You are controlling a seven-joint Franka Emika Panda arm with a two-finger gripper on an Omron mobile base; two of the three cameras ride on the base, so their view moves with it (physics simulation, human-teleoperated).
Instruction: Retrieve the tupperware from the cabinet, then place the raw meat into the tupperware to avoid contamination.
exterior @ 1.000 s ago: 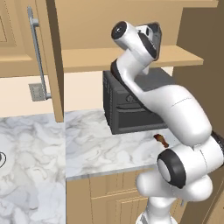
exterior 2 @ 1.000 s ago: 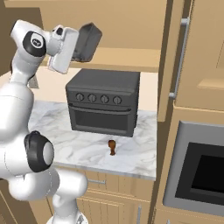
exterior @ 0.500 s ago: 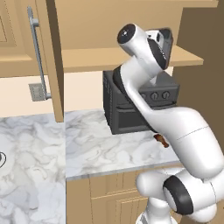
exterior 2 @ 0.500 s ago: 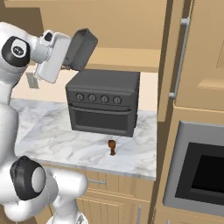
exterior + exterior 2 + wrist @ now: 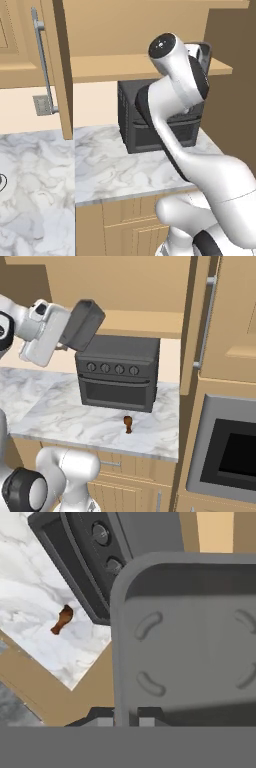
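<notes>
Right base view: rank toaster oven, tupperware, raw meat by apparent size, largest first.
1. Toaster oven, by far the largest.
2. Tupperware, held up in the end effector, tilted; it may sit nearer the camera than the oven, yet looks much smaller.
3. Raw meat, a tiny piece on the counter before the oven.

Marble counter (image 5: pixel 60 416): toaster oven (image 5: pixel 120 378), raw meat (image 5: pixel 128 424)
</notes>
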